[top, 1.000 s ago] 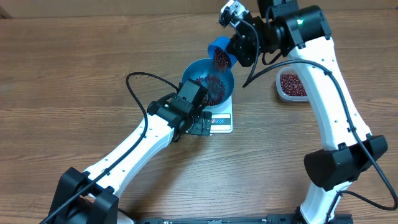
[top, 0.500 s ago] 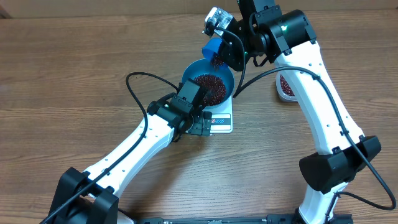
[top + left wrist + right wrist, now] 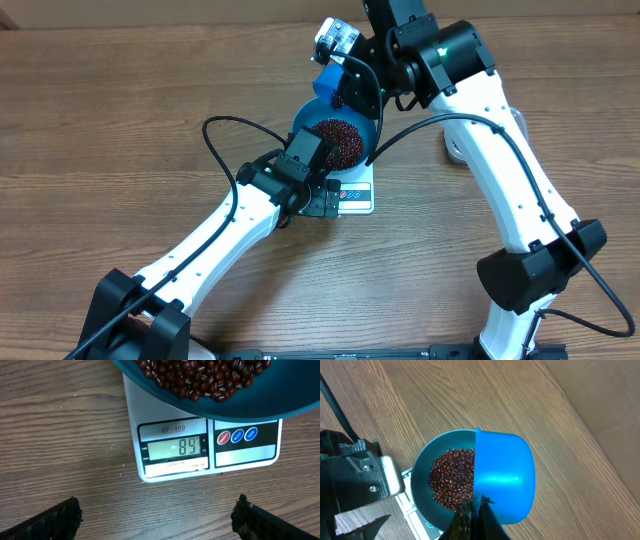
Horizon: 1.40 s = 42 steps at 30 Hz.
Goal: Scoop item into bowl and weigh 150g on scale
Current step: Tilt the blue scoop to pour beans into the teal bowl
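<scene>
The blue bowl point(image 3: 360, 128) sits on the white scale point(image 3: 355, 198) and holds a heap of red-brown beans point(image 3: 337, 140). My right gripper point(image 3: 346, 90) is shut on the handle of a small blue scoop point(image 3: 327, 84), tipped on its side over the bowl's far rim. In the right wrist view the scoop point(image 3: 504, 477) covers the right part of the bowl point(image 3: 420, 467), with beans point(image 3: 451, 479) beside it. My left gripper point(image 3: 157, 520) stands open over bare table just in front of the scale point(image 3: 245, 452), whose display point(image 3: 175, 447) is lit. Beans point(image 3: 200, 377) fill the bowl point(image 3: 235, 407) above it.
A clear plastic tub point(image 3: 450, 152) stands to the right of the scale, almost wholly hidden under my right arm. My left arm reaches in from the lower left with a black cable point(image 3: 215, 135) looping over the wooden table point(image 3: 120, 110).
My right arm swung left and slightly toward the front with the scoop, which has emptied some of its beans into the bowl. The arm now covers the tub. The left arm stayed still.
</scene>
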Available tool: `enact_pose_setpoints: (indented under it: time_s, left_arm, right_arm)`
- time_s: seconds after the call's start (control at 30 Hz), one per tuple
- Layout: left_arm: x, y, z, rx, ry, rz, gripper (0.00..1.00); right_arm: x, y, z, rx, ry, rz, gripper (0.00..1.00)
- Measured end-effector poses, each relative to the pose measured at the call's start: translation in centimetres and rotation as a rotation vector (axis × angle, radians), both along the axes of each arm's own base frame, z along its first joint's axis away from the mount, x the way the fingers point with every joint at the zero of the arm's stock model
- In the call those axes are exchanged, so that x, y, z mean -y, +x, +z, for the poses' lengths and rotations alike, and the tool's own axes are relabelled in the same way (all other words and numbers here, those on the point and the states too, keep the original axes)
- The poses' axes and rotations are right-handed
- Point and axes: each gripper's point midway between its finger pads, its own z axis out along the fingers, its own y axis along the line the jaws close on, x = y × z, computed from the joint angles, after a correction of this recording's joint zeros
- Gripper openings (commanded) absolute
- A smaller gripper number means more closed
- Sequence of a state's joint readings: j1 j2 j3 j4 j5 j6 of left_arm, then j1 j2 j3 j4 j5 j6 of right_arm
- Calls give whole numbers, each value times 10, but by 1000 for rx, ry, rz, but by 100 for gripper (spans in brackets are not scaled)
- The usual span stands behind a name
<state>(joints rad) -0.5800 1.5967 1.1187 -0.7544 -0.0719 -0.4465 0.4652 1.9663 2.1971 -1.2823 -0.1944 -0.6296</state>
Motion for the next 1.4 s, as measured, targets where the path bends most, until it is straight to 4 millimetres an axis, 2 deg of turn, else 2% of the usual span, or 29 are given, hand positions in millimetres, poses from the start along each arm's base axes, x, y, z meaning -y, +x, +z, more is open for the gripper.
enact_pose_setpoints:
  time_s: [0.2, 0.8, 0.87, 1.3, 1.4]
  left_arm:
    - [0, 0, 0, 0, 0, 0, 100]
    - [0, 0, 0, 0, 0, 0, 99]
    - [0, 0, 0, 0, 0, 0, 100]
    - [0, 0, 0, 0, 0, 0, 100]
    - [0, 0, 0, 0, 0, 0, 99]
  right_arm:
    - [-2, 2, 1, 12, 3, 0, 4]
    - [10, 1, -9, 0, -75, -55, 4]
    - [9, 6, -6, 18, -66, -79, 4]
    - [6, 2, -8, -14, -43, -106, 4]
    - [12, 2, -10, -24, -64, -144, 4]
